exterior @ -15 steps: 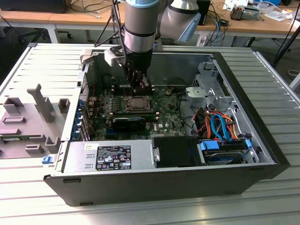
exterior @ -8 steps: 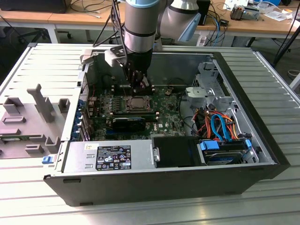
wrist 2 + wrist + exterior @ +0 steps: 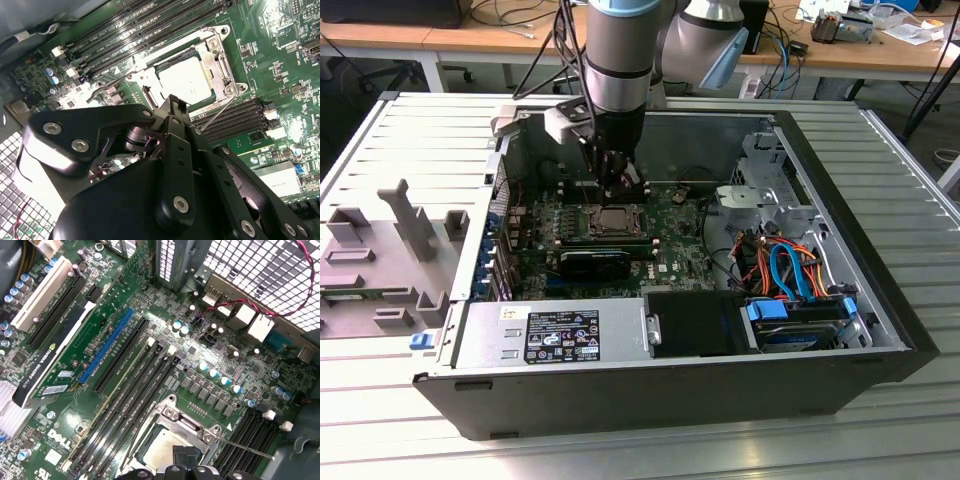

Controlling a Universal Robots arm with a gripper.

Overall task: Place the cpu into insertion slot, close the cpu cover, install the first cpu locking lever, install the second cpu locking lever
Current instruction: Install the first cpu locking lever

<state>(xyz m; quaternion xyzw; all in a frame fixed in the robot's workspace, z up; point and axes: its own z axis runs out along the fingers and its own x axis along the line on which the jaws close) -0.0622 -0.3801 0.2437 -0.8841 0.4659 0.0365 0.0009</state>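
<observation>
While the open computer case [image 3: 620,400] lies on its side on a ribbed grey metal table [image 3: 400,130], wooden desks [image 3: 470,40] with loose cables run across at 12 o'clock in the exterior view. One stepped grey plastic fixture [image 3: 390,250] sits at 9 o'clock of the case.

Inside is a green circuit board [image 3: 675,235], busy and glossy. One boxy silver power supply [image 3: 550,335] sits at 7 o'clock of the socket and one drive in blue brackets [image 3: 800,320] at 4 o'clock.

One arm. Its black gripper [image 3: 617,185] hangs just above the socket, fingertips [image 3: 179,456] pressed together with nothing between them.

The cpu [image 3: 185,82], a flat square with a dull silver top, sits in the insertion slot [image 3: 226,87]. The cpu cover [image 3: 212,62], a thin silver frame with a square window, lies flat around it. Two thin wire levers: one [image 3: 220,112] juts out from a socket corner beside the gripper tip, the other [image 3: 107,85] from the opposite side.

Two banks of long black memory slots [image 3: 150,20] flank the socket. In the first wrist view there are one blue slot [image 3: 105,350], one white slot [image 3: 47,295] and one black expansion card [image 3: 55,360].
</observation>
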